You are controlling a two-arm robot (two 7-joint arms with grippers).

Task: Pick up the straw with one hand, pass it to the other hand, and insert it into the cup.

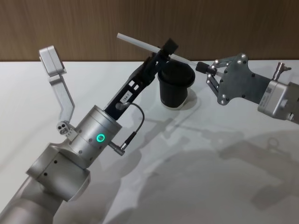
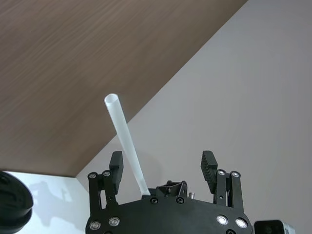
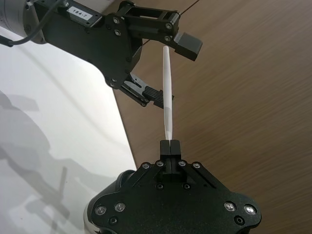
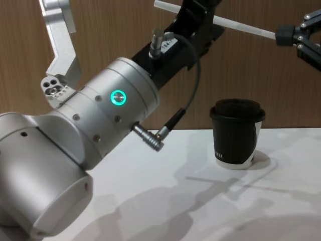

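Thin smooth white straw (image 4: 241, 26) hangs nearly level above the domed-lid black cup (image 4: 235, 138) by the surface's (image 1: 210, 177) far edge, one tip pinched in the right gripper's (image 3: 169, 145) jaws; the left gripper's (image 2: 162, 165) jaws gape around it.

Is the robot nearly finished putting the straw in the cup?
About halfway. Done: the straw is up off the table, pinched at one end by the right gripper. In hand: the left gripper is open around the straw, not yet closed. Left: grab, let go, then poke it into the cup, which has no straw in it.
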